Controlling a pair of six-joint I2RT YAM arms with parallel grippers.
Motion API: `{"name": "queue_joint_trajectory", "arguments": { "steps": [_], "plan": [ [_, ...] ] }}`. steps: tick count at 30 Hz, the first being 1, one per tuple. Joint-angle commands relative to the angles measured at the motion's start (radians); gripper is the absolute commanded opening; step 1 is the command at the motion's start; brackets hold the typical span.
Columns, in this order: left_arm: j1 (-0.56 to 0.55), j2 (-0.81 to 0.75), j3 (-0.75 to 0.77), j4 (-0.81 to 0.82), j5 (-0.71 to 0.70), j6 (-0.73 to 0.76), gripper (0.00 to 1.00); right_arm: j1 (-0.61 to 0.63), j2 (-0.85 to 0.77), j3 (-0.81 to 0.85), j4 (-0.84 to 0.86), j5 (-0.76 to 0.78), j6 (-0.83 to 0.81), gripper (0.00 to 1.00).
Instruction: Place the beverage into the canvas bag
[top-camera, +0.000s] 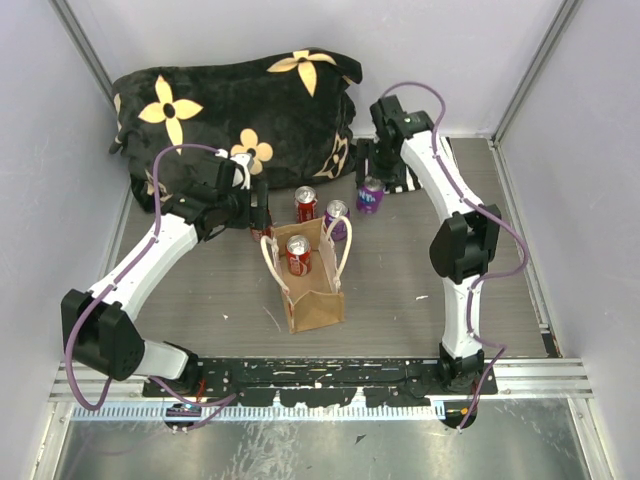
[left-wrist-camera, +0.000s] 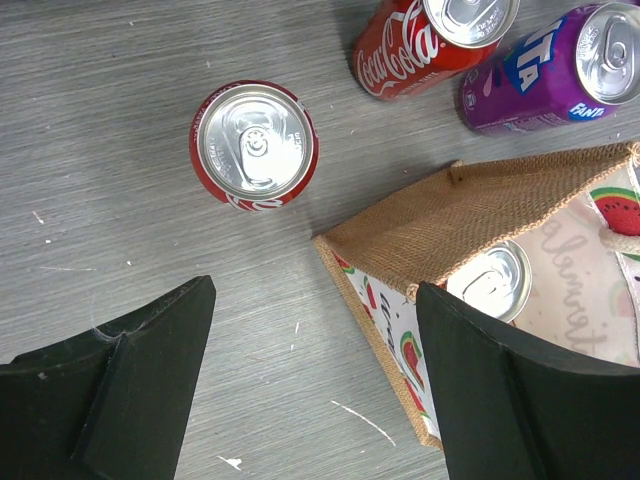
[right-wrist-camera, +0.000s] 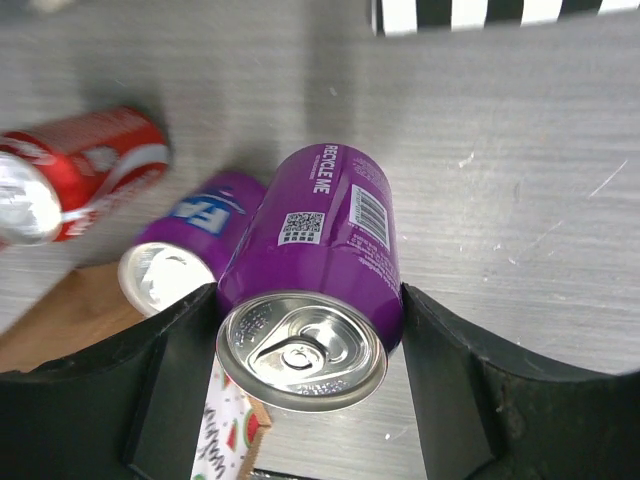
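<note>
The canvas bag (top-camera: 314, 298) stands open mid-table with a red can (top-camera: 298, 253) upright inside. In the left wrist view the bag's burlap wall (left-wrist-camera: 480, 215) and that can's top (left-wrist-camera: 492, 280) show. My right gripper (top-camera: 371, 180) is shut on a purple can (top-camera: 370, 196) behind the bag. In the right wrist view its fingers press both sides of the can (right-wrist-camera: 330, 230) at the gripper (right-wrist-camera: 310, 335). My left gripper (top-camera: 258, 212) is open and empty (left-wrist-camera: 312, 345) beside the bag's left corner. A red can (left-wrist-camera: 254, 145) stands just ahead of it.
A red can (top-camera: 305, 203) and a purple Fanta can (top-camera: 335, 218) stand behind the bag; both show in the left wrist view, the red (left-wrist-camera: 420, 45) and the Fanta (left-wrist-camera: 555, 70). A black flowered cushion (top-camera: 240, 110) fills the back left. A striped object (top-camera: 402, 182) lies behind the right gripper.
</note>
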Motion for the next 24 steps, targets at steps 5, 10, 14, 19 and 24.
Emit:
{"name": "queue_joint_trajectory", "arguments": {
  "steps": [5,10,14,19,24],
  "plan": [
    [-0.002,0.006,0.007,0.033,0.021,-0.005,0.89,0.013,-0.125,0.274,0.048,-0.178,0.080,0.01],
    [-0.002,0.006,0.005,0.032,0.024,-0.007,0.89,0.074,-0.193,0.296,0.134,-0.225,0.126,0.01],
    [-0.002,0.008,0.006,0.030,0.024,-0.008,0.88,0.142,-0.210,0.322,0.143,-0.263,0.154,0.01],
    [-0.002,0.005,0.007,0.030,0.025,-0.008,0.89,0.245,-0.229,0.287,0.103,-0.253,0.164,0.01],
    [-0.002,-0.001,-0.002,0.028,0.024,-0.008,0.89,0.338,-0.272,0.167,0.051,-0.195,0.149,0.01]
  ]
}}
